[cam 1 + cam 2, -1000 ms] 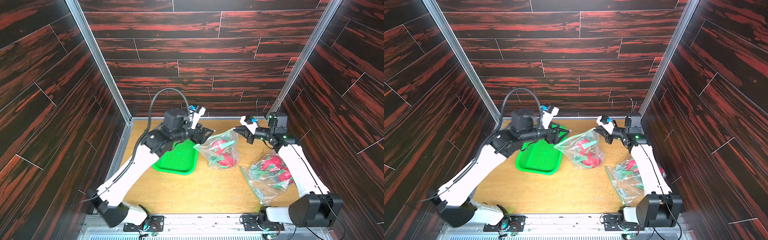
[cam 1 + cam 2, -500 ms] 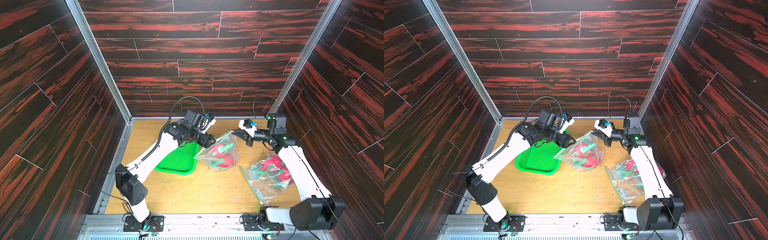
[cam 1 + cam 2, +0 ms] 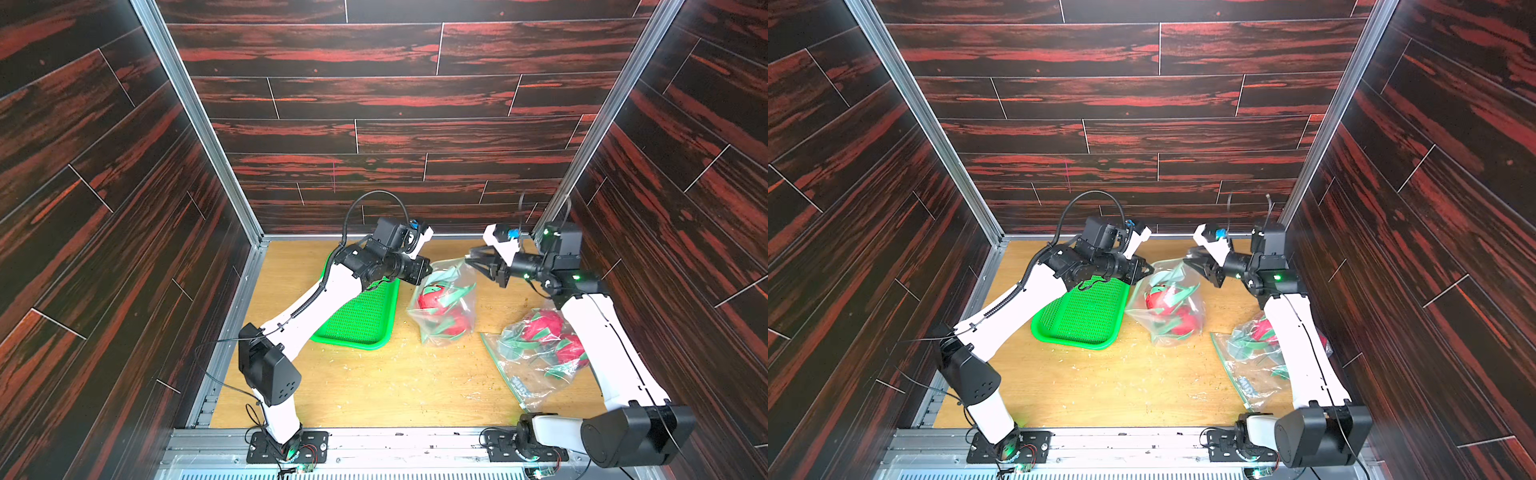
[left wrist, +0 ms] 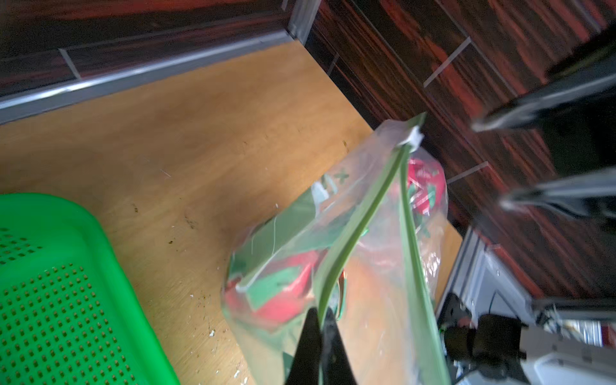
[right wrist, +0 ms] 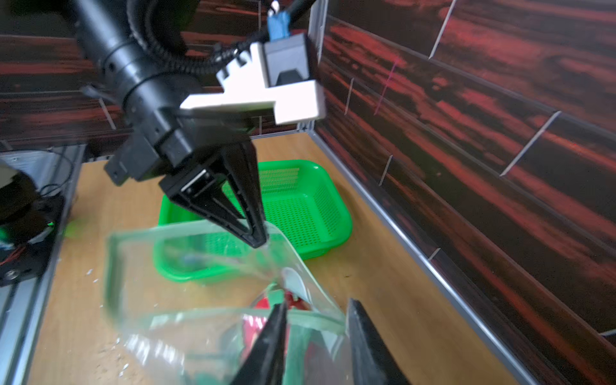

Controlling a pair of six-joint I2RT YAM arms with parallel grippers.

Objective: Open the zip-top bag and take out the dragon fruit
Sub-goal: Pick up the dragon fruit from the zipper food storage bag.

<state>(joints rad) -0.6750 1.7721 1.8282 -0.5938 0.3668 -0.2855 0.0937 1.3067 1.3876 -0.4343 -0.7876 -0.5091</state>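
The pale wooden surface (image 3: 374, 386) fills mid-frame in both top views, with a green perforated plastic basket (image 3: 361, 316) left of centre. At centre a clear plastic zip-top bag (image 3: 465, 299) holds red toy dragon fruit with green scales (image 3: 432, 297). A second clear bag (image 3: 519, 374) of them lies lower right. The left tool (image 4: 321, 320) is clenched on the centre bag's green zip strip. The right tool (image 5: 316, 305) is released, jaws apart at the bag's mouth.

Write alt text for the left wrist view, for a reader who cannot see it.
The left gripper, jaws shut, pinches the green zip strip of a clear zip-top bag holding red dragon fruit. A green basket lies beside it on the wooden table.
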